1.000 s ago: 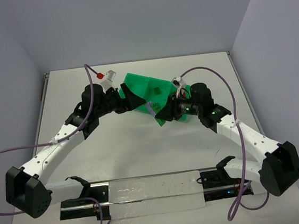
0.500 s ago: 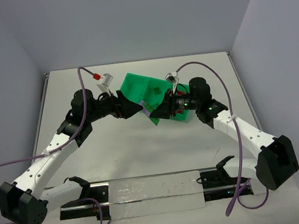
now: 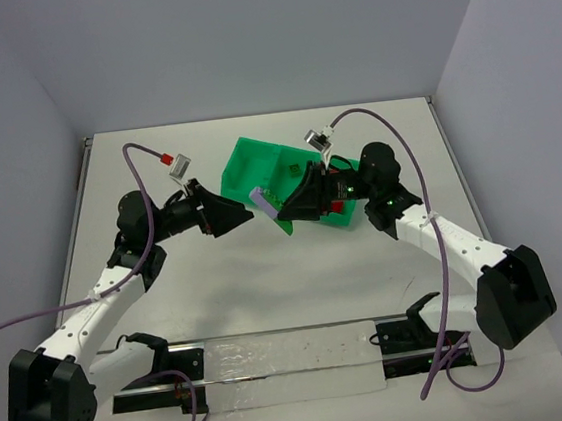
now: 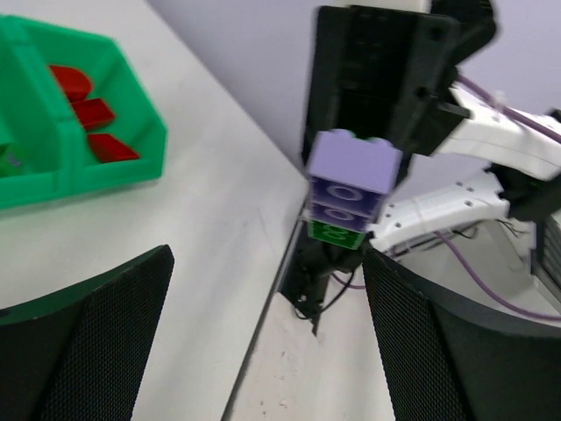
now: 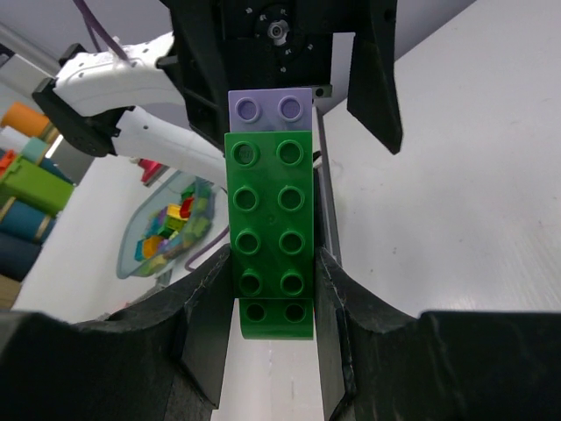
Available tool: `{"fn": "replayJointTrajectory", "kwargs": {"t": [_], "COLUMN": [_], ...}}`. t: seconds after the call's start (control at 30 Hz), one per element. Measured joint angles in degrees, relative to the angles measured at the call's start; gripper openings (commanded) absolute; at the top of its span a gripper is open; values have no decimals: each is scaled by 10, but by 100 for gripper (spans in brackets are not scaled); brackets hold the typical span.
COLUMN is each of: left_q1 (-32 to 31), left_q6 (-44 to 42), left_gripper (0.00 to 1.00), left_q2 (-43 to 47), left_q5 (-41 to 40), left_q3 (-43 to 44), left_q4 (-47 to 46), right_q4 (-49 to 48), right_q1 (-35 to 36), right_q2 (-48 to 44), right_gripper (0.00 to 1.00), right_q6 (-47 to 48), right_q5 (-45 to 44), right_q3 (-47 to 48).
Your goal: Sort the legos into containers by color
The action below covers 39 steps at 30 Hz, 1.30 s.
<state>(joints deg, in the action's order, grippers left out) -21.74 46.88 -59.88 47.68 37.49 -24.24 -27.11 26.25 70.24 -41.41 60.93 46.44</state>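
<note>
Right claw (image 5: 272, 267) clamps green brick (image 5: 269, 219) joined to lavender brick (image 5: 270, 109); left claw (image 4: 267, 263) gapes wide. Left wrist view, unlike the right's, shows red bricks (image 4: 88, 114) in tray (image 4: 39, 171), upper left.

Green tray (image 3: 246, 164) — three compartments in a row, skewed at centre frame in the top view. Red bricks (image 4: 88, 114) lie in an end compartment, a small green brick (image 3: 295, 169) in the middle one. Long green brick (image 5: 270, 237) joined to a lavender brick (image 5: 269, 109) — this stack is off the table, clamped between the right gripper (image 5: 270, 263) fingers.
</note>
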Motion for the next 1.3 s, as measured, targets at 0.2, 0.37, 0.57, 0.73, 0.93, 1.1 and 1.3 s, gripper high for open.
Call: {"fn": "replayJointTrajectory", "kwargs": {"t": [0.2,0.37,0.57,0.73,0.93,1.1,1.3], "left_q1": [1,1,1,1,1,1,1], "left_q6": [73,113,148,164,175,176,172], "left_gripper": [95,93,89,84,78,72,44], "left_q2": [-8,-25,-58,-74,-78,-81,-81], "left_q5": [53,70,77,78,77,77,77], "left_q3": [-15,-15,-15,-15,-15,-15,-14], "left_q4": [-149,-222,-273,-292,-306,-309,-305], "right_q4": [-45,-64,-68,-67,-59,-42,-34], "right_q1": [0,1,4,9,17,24,27], "right_q2": [23,26,29,33,35,40,46], "right_gripper": [14,14,14,14,15,15,15], "right_q6": [-39,-51,-53,-52,-46,-35,-30], "right_q5": [16,26,32,34,33,32,29], "right_q3": [-1,-2,-2,-2,-2,-1,2]}}
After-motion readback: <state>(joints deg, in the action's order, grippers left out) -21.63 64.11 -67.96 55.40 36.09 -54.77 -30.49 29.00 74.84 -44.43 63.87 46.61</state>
